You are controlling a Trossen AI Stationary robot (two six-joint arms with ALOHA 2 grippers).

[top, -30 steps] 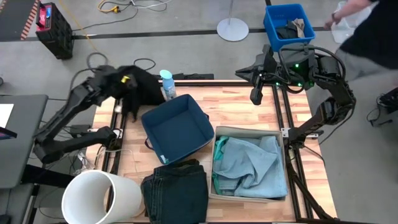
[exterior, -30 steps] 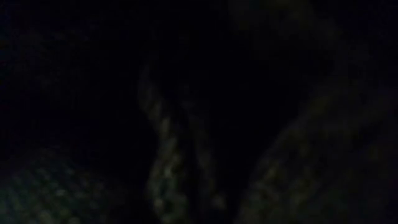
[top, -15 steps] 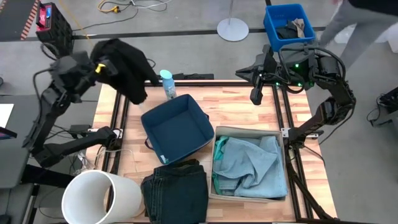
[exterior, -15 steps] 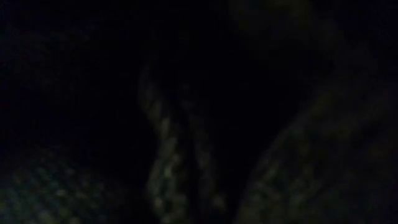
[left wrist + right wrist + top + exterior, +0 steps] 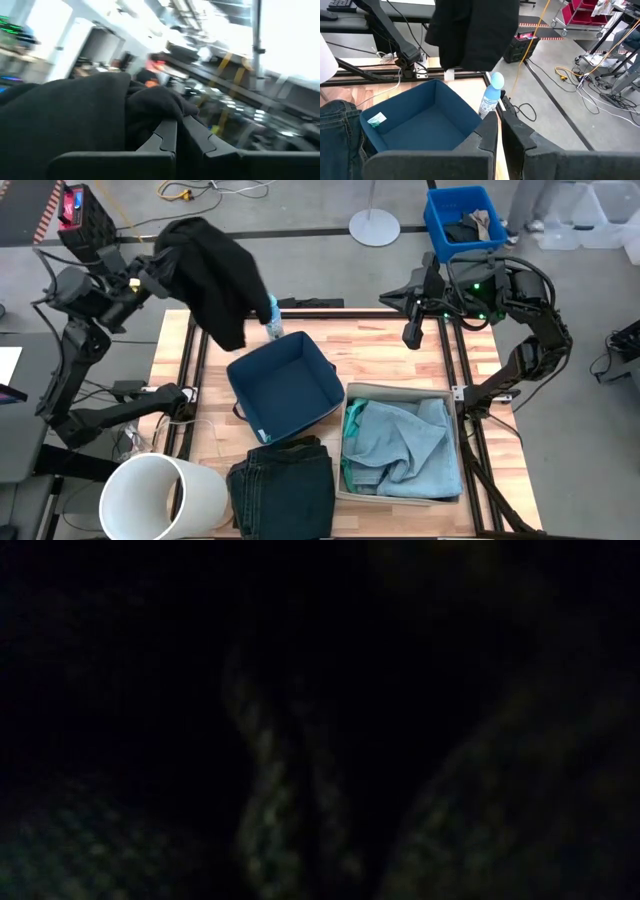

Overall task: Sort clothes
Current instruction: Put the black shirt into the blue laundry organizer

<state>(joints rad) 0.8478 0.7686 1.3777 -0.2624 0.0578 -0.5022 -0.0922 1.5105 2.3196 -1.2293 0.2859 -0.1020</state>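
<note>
Left gripper (image 5: pixel 152 272) raised off table's far left corner, fingers (image 5: pixel 167 137) pinching black garment (image 5: pixel 215 285); garment hangs from it above blue bin (image 5: pixel 285 385). Right gripper (image 5: pixel 410 332) idle at far right edge, fingers nearly closed.

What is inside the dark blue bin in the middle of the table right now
The dark blue bin holds no garment. Only a small pale green tag is on its inner side wall. The black garment hangs from the left gripper above its far corner.
</note>
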